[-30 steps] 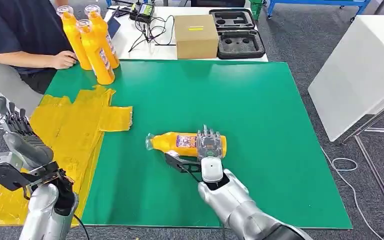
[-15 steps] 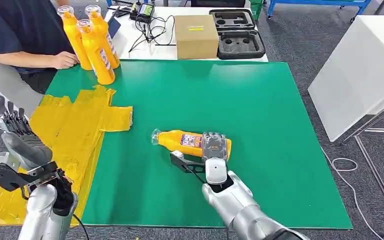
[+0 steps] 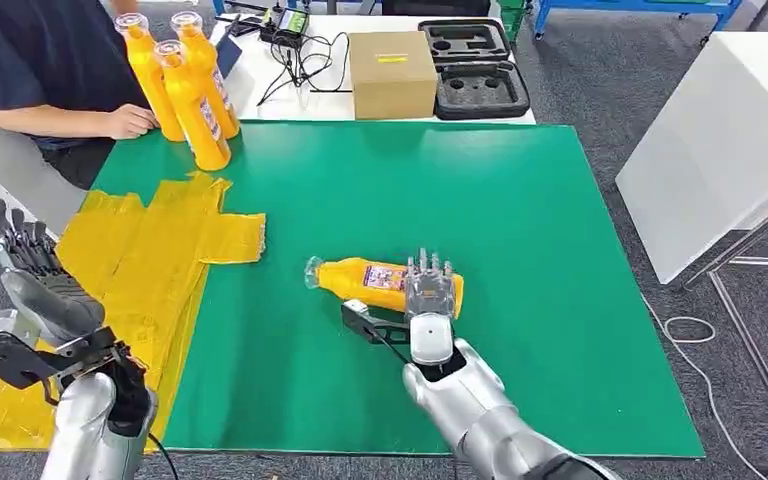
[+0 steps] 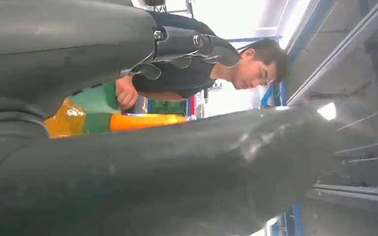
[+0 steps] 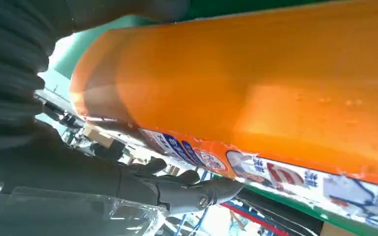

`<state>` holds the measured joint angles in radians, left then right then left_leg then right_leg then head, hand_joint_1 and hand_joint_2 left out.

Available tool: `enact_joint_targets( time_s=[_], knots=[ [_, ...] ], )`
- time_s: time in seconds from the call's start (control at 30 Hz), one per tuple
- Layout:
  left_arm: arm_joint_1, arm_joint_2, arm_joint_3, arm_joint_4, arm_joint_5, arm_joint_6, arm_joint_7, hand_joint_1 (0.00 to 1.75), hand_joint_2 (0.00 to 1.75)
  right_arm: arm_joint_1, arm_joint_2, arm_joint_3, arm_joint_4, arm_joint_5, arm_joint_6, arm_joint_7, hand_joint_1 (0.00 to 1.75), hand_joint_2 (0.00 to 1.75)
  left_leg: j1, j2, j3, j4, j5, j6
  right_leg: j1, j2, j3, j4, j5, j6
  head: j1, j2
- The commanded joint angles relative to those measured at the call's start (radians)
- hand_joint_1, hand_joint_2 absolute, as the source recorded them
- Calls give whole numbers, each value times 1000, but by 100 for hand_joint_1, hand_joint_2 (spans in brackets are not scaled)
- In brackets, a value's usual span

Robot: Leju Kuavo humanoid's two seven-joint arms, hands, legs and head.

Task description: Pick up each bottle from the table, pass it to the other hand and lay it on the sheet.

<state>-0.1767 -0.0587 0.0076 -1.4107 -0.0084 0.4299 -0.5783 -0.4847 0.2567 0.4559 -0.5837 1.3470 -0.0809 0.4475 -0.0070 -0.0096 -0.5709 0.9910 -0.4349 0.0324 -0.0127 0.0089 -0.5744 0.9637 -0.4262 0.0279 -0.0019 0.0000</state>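
An orange bottle (image 3: pixel 365 280) with a label lies on its side on the green mat (image 3: pixel 520 220), cap pointing left. My right hand (image 3: pixel 428 295) rests open over its base end, fingers over the far side and thumb on the near side. In the right wrist view the bottle (image 5: pixel 256 88) lies against the palm, with the fingers (image 5: pixel 187 189) stretched along it. My left hand (image 3: pixel 35 275) is raised at the table's left edge, fingers apart and holding nothing. The crumpled yellow sheet (image 3: pixel 150 250) covers the mat's left side. Three more orange bottles (image 3: pixel 195 90) stand at the back left corner.
A person in a dark shirt (image 3: pixel 40 60) sits at the back left, one hand resting beside the standing bottles. Behind the mat are a cardboard box (image 3: pixel 392 72), cables and a black foam case (image 3: pixel 475 65). A white table (image 3: pixel 730 130) stands to the right.
The lying bottle has slid a little to the right under my right hand, whose fingers have shifted over it. My left hand has stayed at the same height.
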Motion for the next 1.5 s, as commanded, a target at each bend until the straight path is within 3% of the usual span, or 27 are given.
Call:
enact_joint_targets(
  time_s=[0.03,0.07,0.63,0.73,0.77,0.8,0.83,0.9,1.03,1.07,1.1,1.17,1.2,1.27,1.33,1.37,1.5],
  knots=[
    [-50,-43,28,56,-14,-16,1,0,0,17,-11,-104,107,20,71,20,26,175,1,-2,3,-1,0,-2,1,-3,5,-2,-1,-1,0,0],
    [-68,-44,23,80,-15,-21,1,0,0,26,-10,-126,101,20,86,23,175,175,1,-2,4,-1,0,-2,1,-3,5,-2,-1,-1,0,0],
    [-87,-52,13,83,-26,-34,11,0,0,80,1,-194,-17,40,106,29,175,175,1,-3,13,-1,0,-2,1,-5,13,-3,-1,-1,0,0],
    [-55,-48,25,42,-32,-41,14,0,0,120,15,-227,-201,54,96,3,175,175,1,-2,12,-1,0,-2,1,-3,12,-2,-1,-1,0,0],
    [-29,-42,32,10,-33,-48,21,0,0,166,16,-225,-363,38,74,-46,175,175,1,-3,12,-1,0,-2,1,-4,12,-2,-1,-1,0,0],
    [-14,-40,38,-10,-33,-58,27,0,0,194,14,-221,-463,41,147,-32,175,175,1,-2,11,-1,-1,-2,1,-4,11,-2,-1,-1,0,0],
    [-6,-39,43,-19,-33,-62,30,0,0,209,14,-217,-523,33,149,-43,175,175,1,0,10,0,-1,-2,1,-2,10,-1,-1,-1,0,0],
    [30,-40,63,-56,-30,-91,47,0,0,261,2,-176,-735,-3,118,-82,175,175,1,0,7,1,-2,-2,1,-1,8,0,-1,-1,0,0],
    [74,-37,95,-89,-6,-144,54,0,0,302,-45,-85,-985,-116,109,-103,175,175,0,2,0,1,-1,-2,0,1,0,1,-1,0,0,0],
    [78,-37,94,-87,5,-167,57,0,0,304,-62,-52,-1013,-237,111,-181,175,175,0,2,-1,2,-3,-2,0,1,-1,2,-2,-1,0,0],
    [73,-33,89,-76,17,-185,63,0,0,308,-72,-38,-1034,-381,137,-232,175,175,1,2,0,2,-4,-3,1,0,0,2,-3,-1,0,0],
    [73,-30,77,-67,30,-194,62,0,0,302,-98,3,-1052,-473,124,-249,175,175,1,0,-1,0,-1,-1,1,-1,-1,0,-1,0,0,0],
    [91,-28,73,-86,41,-198,64,0,0,291,-104,2,-1012,-458,105,-218,175,175,1,-1,0,1,-3,-2,1,-2,1,0,-3,-1,0,0],
    [110,-24,61,-105,60,-217,73,0,0,274,-97,-18,-925,-459,31,-283,175,175,1,2,-2,-1,-1,-1,1,0,-2,-1,0,0,0,0],
    [116,-26,55,-106,62,-219,73,0,0,275,-89,-18,-918,-461,26,-291,175,175,1,1,-1,-1,-1,-2,1,0,-1,-2,-1,0,0,0],
    [131,-23,36,-120,83,-235,76,0,175,276,-74,-18,-924,-478,6,-317,175,175,1,2,0,-1,-2,-2,2,0,1,-2,-1,-1,0,0],
    [140,-26,14,-125,89,-248,81,0,175,268,-68,-20,-926,-499,6,-329,175,175,1,1,-3,0,-1,-2,1,0,-3,-1,0,-1,0,0]
  ],
)
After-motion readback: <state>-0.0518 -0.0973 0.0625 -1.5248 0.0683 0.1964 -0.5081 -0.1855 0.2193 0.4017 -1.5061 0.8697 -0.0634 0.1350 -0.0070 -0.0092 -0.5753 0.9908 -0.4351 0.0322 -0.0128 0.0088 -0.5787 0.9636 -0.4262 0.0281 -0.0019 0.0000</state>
